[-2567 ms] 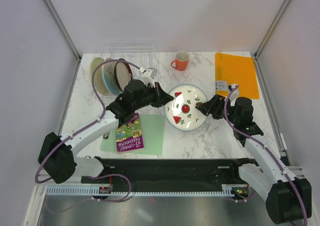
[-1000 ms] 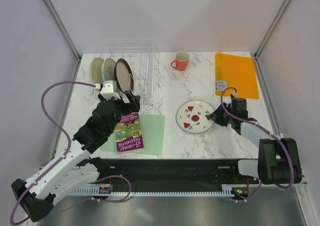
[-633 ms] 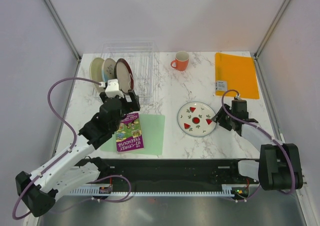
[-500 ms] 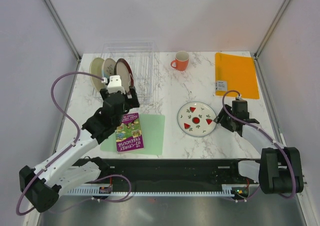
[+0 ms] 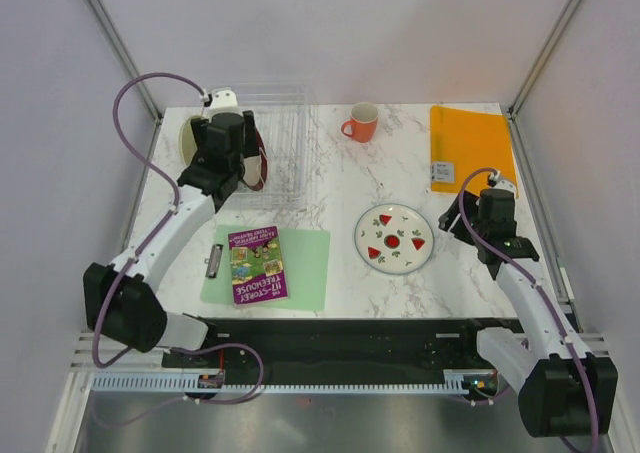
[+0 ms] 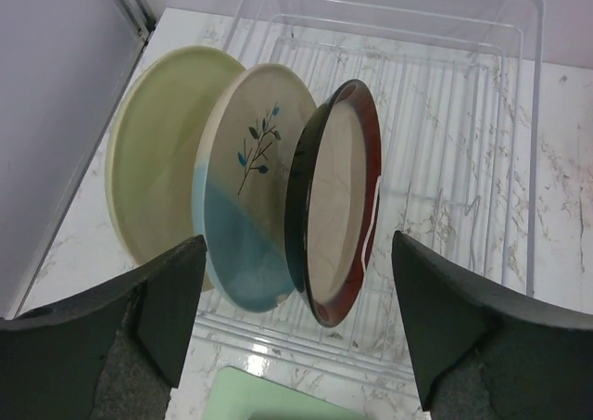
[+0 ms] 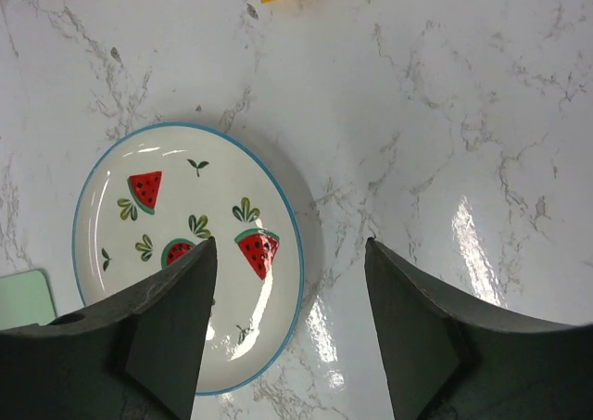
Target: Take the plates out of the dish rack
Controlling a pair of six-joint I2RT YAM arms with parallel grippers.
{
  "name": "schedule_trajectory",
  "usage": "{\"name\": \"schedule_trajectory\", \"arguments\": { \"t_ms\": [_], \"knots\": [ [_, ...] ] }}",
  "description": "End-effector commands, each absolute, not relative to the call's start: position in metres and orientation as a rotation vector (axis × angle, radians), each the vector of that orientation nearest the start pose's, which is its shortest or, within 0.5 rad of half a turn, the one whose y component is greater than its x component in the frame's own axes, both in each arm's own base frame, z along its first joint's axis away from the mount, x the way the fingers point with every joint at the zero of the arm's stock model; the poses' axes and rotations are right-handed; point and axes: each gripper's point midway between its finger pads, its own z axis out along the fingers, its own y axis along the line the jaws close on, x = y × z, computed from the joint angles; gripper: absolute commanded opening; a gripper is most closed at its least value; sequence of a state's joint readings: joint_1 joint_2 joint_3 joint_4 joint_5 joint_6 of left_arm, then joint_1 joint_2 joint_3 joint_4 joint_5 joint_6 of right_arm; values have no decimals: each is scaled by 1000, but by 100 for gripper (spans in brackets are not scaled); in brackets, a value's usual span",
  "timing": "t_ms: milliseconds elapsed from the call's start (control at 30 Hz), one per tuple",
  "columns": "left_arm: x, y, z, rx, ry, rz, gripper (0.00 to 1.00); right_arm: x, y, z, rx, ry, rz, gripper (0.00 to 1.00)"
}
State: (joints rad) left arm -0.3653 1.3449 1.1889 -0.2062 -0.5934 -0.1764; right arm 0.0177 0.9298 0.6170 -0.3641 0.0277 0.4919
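Note:
Three plates stand on edge in the clear dish rack [image 6: 463, 160] at the back left: a pale yellow-green one [image 6: 162, 160], a blue-and-cream one with a sprig [image 6: 250, 179] and a dark-red-rimmed beige one [image 6: 334, 197]. My left gripper [image 6: 296, 244] hovers open just in front of them, roughly in line with the dark-red-rimmed plate [image 5: 258, 163], touching nothing. The watermelon plate [image 5: 393, 238] lies flat on the marble at centre right. My right gripper [image 7: 289, 244] is open and empty over that plate's right rim [image 7: 295, 253], apart from it.
An orange mug [image 5: 360, 123] stands at the back centre. An orange mat [image 5: 473, 148] with a small card [image 5: 443, 173] lies at the back right. Near the front left are a light green mat [image 5: 300, 263], a purple book [image 5: 257, 263] and a small dark clip [image 5: 213, 261].
My left arm has swung from beside the book up to the rack, its jaws opened wide and now closing. The right gripper has opened, let go of the watermelon plate and drawn back to the right.

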Motion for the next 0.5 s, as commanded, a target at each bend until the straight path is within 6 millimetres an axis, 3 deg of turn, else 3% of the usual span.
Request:
{"name": "schedule_trajectory", "arguments": {
  "t_ms": [0, 267, 467],
  "knots": [
    [445, -63, 280, -142, 1862, 229, 85, 286, 18, 122, 530, 2228, 215, 72],
    [480, -54, 248, -171, 1922, 317, 83, 290, 16, 117, 522, 2241, 198, 72],
    [485, -46, 231, -194, 1949, 391, 72, 289, 16, 111, 523, 2255, 197, 72]
  ]
}}
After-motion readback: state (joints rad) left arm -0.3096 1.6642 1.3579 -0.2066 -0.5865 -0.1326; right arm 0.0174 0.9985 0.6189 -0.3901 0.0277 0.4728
